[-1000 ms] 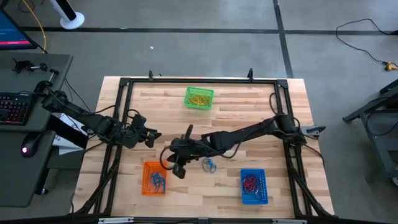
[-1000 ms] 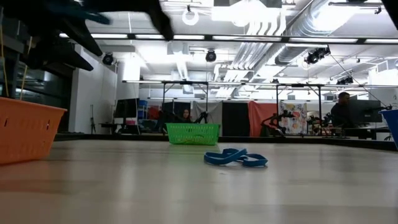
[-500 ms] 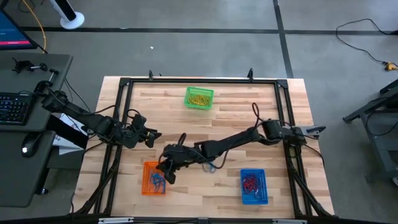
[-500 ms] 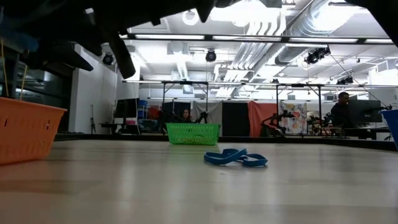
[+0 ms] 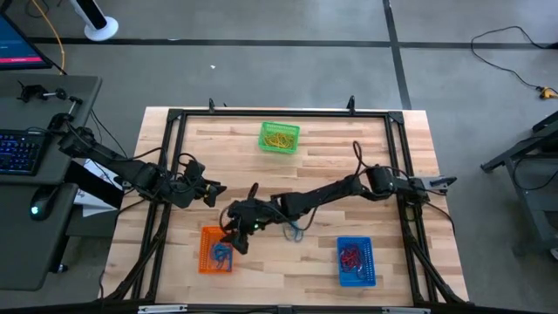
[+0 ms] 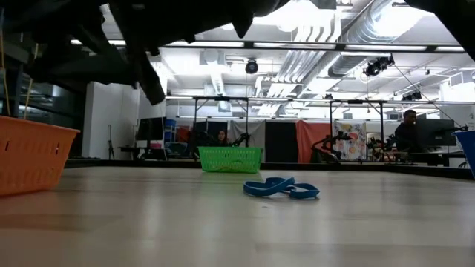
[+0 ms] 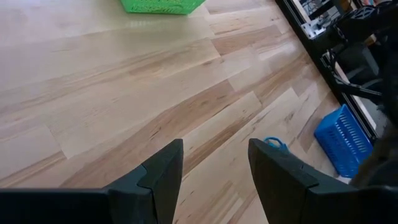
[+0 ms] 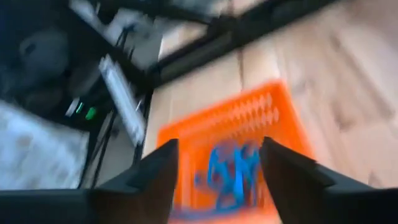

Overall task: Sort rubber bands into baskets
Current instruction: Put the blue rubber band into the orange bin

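Three baskets stand on the wooden table: a green basket point(image 5: 280, 137) with yellow rubber bands at the far side, an orange basket point(image 5: 216, 249) with blue rubber bands point(image 8: 227, 171) at the near left, and a blue basket point(image 5: 355, 260) with red ones at the near right. Loose blue rubber bands point(image 5: 294, 231) lie flat on the table between the orange and blue baskets point(image 6: 280, 188). My right gripper point(image 5: 237, 242) hovers open over the orange basket's right edge point(image 8: 217, 149), nothing between its fingers. My left gripper point(image 5: 212, 189) waits open at the table's left point(image 7: 214, 152).
A black frame point(image 5: 279, 112) runs around the table. In the left wrist view the green basket point(image 7: 158, 6) and the blue basket point(image 7: 342, 137) show beyond bare wood. A desk with a keyboard point(image 5: 22, 153) stands left of the table.
My right gripper has gone toward the table's left and near edge, from beside the loose blue bands to above the orange basket. The loose blue bands on the table have stayed where they were.
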